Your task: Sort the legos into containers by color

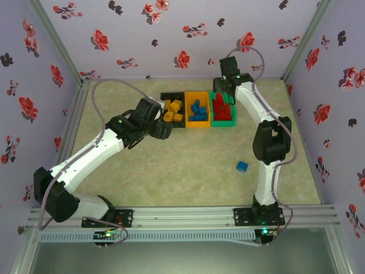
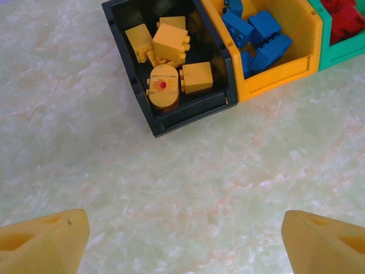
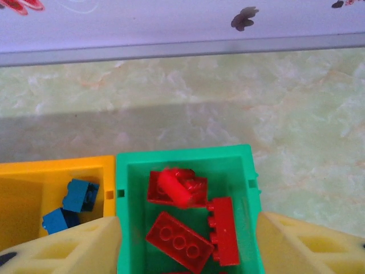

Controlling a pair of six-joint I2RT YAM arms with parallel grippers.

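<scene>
Bright even light, soft shadows, top view slightly blurry

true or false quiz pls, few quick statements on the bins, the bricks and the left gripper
1. The black bin holds yellow bricks. True.
2. The red bricks sit in the orange bin. False: they lie in the green bin; the orange bin holds blue bricks.
3. One blue brick lies loose on the table. True.
4. The left gripper is clamped on a brick. False: its jaws stand open and empty above the table.

High rear overview; wrist views over bins (image 1: 197,124)
</scene>
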